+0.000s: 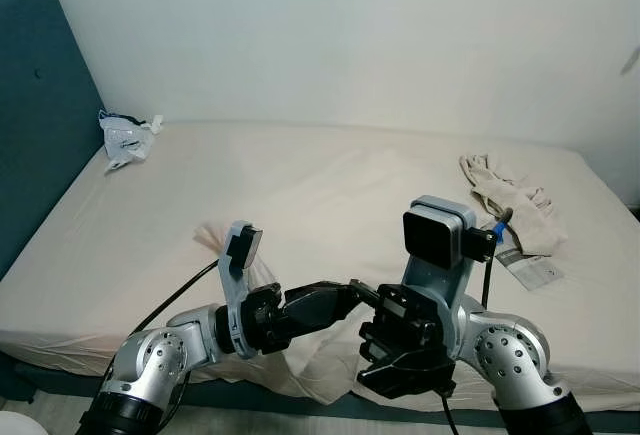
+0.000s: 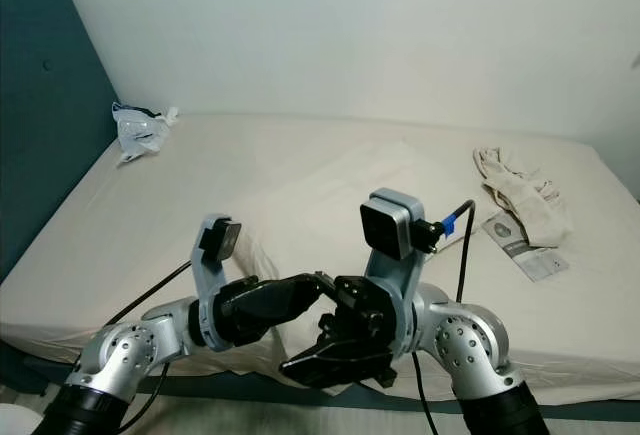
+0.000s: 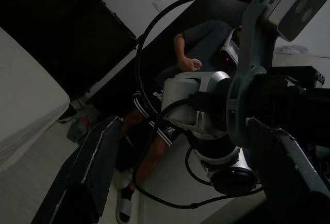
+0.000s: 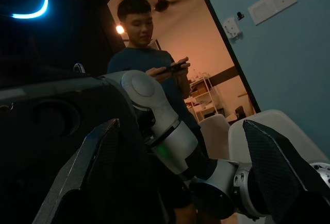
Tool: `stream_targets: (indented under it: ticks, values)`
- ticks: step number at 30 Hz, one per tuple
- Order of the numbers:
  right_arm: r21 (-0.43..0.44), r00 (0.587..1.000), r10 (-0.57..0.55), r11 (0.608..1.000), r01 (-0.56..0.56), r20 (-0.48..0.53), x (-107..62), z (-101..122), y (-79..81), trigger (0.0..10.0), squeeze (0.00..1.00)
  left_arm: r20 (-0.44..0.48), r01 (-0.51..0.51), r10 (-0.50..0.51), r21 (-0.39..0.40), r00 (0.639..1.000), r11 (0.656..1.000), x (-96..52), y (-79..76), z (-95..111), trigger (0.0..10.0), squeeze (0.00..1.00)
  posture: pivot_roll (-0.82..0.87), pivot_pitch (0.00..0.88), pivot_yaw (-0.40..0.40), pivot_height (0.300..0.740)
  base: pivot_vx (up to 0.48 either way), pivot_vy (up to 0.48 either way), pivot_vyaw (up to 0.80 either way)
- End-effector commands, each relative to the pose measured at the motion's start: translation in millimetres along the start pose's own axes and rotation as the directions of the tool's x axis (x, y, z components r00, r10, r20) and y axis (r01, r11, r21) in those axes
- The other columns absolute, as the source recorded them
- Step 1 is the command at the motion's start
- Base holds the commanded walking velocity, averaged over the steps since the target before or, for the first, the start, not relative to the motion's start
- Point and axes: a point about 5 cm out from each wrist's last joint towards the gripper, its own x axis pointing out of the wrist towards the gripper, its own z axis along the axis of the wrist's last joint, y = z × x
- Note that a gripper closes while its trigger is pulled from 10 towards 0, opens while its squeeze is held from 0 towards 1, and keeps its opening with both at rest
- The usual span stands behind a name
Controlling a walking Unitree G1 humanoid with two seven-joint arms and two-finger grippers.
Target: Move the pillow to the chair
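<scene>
The robot is standing at the near side of a big bed with a pale sheet. It is holding both arms out in front of itself, close together, over the near edge of the bed.

The left gripper is pointing to the right, and its wrist view is showing its two black fingers spread apart with nothing between them. The right gripper is just beside it, pointing left and slightly up. Its fingers are spread apart too, and they are holding nothing.

The pillow looks like the soft cream lump with a puckered corner at the near edge of the bed, just past the left arm. It is the same colour as the sheet, so its edges are hard to make out. It is lying on the bed, and no finger is touching it.

A crumpled bag is lying far left by the blue headboard, and a pale cloth is lying on the right.

I think the job is only starting. The pillow is not picked up yet, and the grabbing, carrying and setting down on the chair are all left to do.
</scene>
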Motion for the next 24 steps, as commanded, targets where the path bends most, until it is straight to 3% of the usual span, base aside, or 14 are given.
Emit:
stream_targets:
  ticks: [1, 7, 9, 10, 14, 15, 16, 17, 18, 20, 21, 22, 23, 24]
  values:
    - [-0.026, 1.000, -0.026, 0.999, 0.026, 0.010, -3.0, 3, -1.2, 10.0, 0.00, 0.000, -0.010, 0.010, 0.003, 1.000, 1.000, -0.9, 1.9, 0, 10.0, 0.00, -0.01, 0.039, -0.023, 0.740, 0.000, 0.000, 0.00]
    - [-0.183, 0.974, -0.221, 0.960, 0.210, -0.042, -3.6, 0, -20.8, 10.0, 0.00, 0.002, -0.147, 0.147, 0.069, 0.989, 0.987, -2.4, 13.9, -1, 10.0, 0.00, 0.00, 0.032, -0.012, 0.740, 0.000, 0.000, 0.00]
    - [-0.360, 0.898, -0.403, 0.876, 0.321, -0.178, -7.6, -11, -36.1, 10.0, 0.00, -0.040, -0.524, 0.575, 0.364, 0.817, 0.770, -10.4, 49.5, -1, 10.0, 0.00, 0.00, 0.031, -0.008, 0.740, 0.000, 0.000, 0.00]
    - [-0.360, 0.898, -0.403, 0.876, 0.321, -0.178, -7.6, -11, -36.1, 10.0, 0.00, -0.040, -0.524, 0.575, 0.364, 0.817, 0.770, -10.4, 49.5, -1, 10.0, 0.00, 0.00, 0.031, -0.008, 0.740, 0.000, 0.000, 0.00]
    - [-0.349, 0.905, -0.425, 0.852, 0.391, -0.026, -11.7, -1, -30.7, 10.0, 0.00, 0.120, -0.729, 0.763, 0.419, 0.635, 0.541, -26.4, 61.6, 15, 10.0, 0.00, 0.01, 0.039, -0.001, 0.740, 0.000, 0.000, 0.00]
    - [-0.349, 0.903, -0.430, 0.846, 0.403, 0.001, -13.5, 0, -29.0, 10.0, 0.00, 0.150, -0.792, 0.819, 0.396, 0.554, 0.464, -34.6, 65.8, 18, 10.0, 0.00, 0.01, 0.038, 0.001, 0.740, 0.000, 0.000, 0.00]
    - [-0.381, 0.885, -0.465, 0.818, 0.430, 0.000, -17.2, -2, -29.0, 10.0, 0.00, 0.179, -0.867, 0.923, 0.438, 0.341, 0.236, -56.6, 74.9, 19, 10.0, 0.00, 0.01, 0.040, 0.005, 0.740, 0.000, 0.000, 0.00]
    - [-0.381, 0.885, -0.465, 0.818, 0.430, 0.000, -17.2, -2, -29.0, 10.0, 0.00, 0.179, -0.867, 0.923, 0.438, 0.341, 0.236, -56.6, 74.9, 19, 10.0, 0.00, 0.01, 0.040, 0.005, 0.740, 0.000, 0.000, 0.00]
    - [-0.424, 0.853, -0.522, 0.773, 0.471, -0.004, -21.4, -6, -32.5, 10.0, 0.00, 0.206, -0.881, 0.969, 0.473, 0.135, 0.022, -80.1, 81.2, 16, 10.0, 0.00, 0.01, 0.044, 0.005, 0.740, 0.000, 0.000, 0.00]
    - [-0.424, 0.853, -0.522, 0.773, 0.471, -0.004, -21.4, -6, -32.5, 10.0, 0.00, 0.206, -0.881, 0.969, 0.473, 0.135, 0.022, -80.1, 81.2, 16, 10.0, 0.00, 0.01, 0.044, 0.005, 0.740, 0.000, 0.000, 0.00]
    - [-0.436, 0.824, -0.566, 0.741, 0.510, 0.003, -25.3, -8, -36.3, 10.0, 0.00, 0.223, -0.886, 0.974, 0.459, 0.035, -0.073, -92.7, 82.7, 14, 10.0, 0.00, 0.01, 0.044, 0.005, 0.740, 0.000, 0.000, 0.00]
    - [-0.462, 0.664, -0.748, 0.589, 0.663, 0.001, -44.2, -15, -55.8, 10.0, 0.00, 0.236, -0.886, 0.970, 0.435, -0.061, -0.161, -105.1, 83.5, 10, 10.0, 0.00, 0.01, 0.042, 0.006, 0.740, 0.000, 0.000, 0.00]
    - [-0.462, 0.664, -0.748, 0.589, 0.663, 0.001, -44.2, -15, -55.8, 10.0, 0.00, 0.236, -0.886, 0.970, 0.435, -0.061, -0.161, -105.1, 83.5, 10, 10.0, 0.00, 0.01, 0.042, 0.006, 0.740, 0.000, 0.000, 0.00]
    - [-0.518, 0.460, -0.888, 0.395, 0.759, -0.003, -65.7, -21, -71.5, 10.0, 0.00, 0.248, -0.884, 0.963, 0.420, -0.107, -0.207, -111.0, 83.8, 6, 10.0, 0.00, 0.01, 0.042, 0.006, 0.740, 0.000, 0.000, 0.00]
